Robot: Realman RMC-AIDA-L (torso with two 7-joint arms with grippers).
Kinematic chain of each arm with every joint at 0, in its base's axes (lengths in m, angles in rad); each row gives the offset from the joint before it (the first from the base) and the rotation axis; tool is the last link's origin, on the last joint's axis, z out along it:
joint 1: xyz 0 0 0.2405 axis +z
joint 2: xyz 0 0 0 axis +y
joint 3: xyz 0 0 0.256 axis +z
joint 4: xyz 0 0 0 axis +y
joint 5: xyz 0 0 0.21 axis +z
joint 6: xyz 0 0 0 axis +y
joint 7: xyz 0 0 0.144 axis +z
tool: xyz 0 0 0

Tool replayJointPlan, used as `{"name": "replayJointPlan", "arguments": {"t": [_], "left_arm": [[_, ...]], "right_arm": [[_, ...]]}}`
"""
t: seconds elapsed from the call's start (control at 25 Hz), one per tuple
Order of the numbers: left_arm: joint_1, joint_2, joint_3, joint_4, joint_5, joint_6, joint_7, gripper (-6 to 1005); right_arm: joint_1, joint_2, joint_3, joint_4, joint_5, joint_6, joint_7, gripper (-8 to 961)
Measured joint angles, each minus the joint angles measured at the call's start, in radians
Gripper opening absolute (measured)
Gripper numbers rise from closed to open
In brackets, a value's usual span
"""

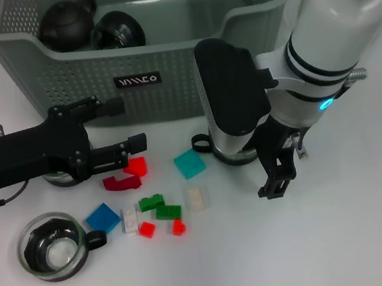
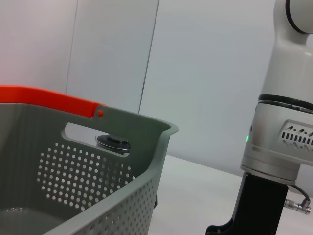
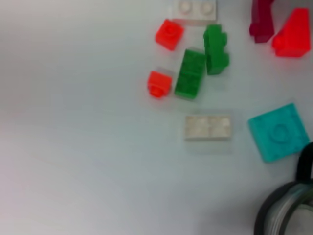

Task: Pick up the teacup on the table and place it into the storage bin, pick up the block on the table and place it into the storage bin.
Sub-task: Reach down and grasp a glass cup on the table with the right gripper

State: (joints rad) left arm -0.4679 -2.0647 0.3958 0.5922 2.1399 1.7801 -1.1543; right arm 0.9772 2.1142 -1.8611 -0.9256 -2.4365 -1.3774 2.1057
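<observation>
My right arm's black wrist block covers most of the clear glass teacup [image 1: 229, 150] by my right gripper [image 1: 279, 167], leaving only its base and black handle. My left gripper [image 1: 118, 127] hides most of another glass cup [image 1: 58, 179] beneath it. The large grey-green perforated plastic storage bin [image 1: 164, 60] is cut off at the head view's top edge. In the right wrist view, a dark-rimmed glass cup [image 3: 286, 211] is clipped by the corner
</observation>
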Motion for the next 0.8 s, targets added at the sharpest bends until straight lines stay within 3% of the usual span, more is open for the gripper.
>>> {"name": "replayJointPlan", "arguments": {"t": [0.2,0.4,0.8], "left_arm": [[0.0,0.0,0.0,0.0,0.0,0.0,0.001,788],[0.0,0.0,0.0,0.0,0.0,-0.001,0.002,788],[0.0,0.0,0.0,0.0,0.0,-0.001,0.002,788]], "right_arm": [[-0.004,-0.001,-0.002,0.001,0.001,0.018,0.004,820],[0.0,0.0,-0.004,0.001,-0.001,0.065,0.024,653],[0.002,-0.001,-0.006,0.002,-0.005,0.067,0.026,421]]}}
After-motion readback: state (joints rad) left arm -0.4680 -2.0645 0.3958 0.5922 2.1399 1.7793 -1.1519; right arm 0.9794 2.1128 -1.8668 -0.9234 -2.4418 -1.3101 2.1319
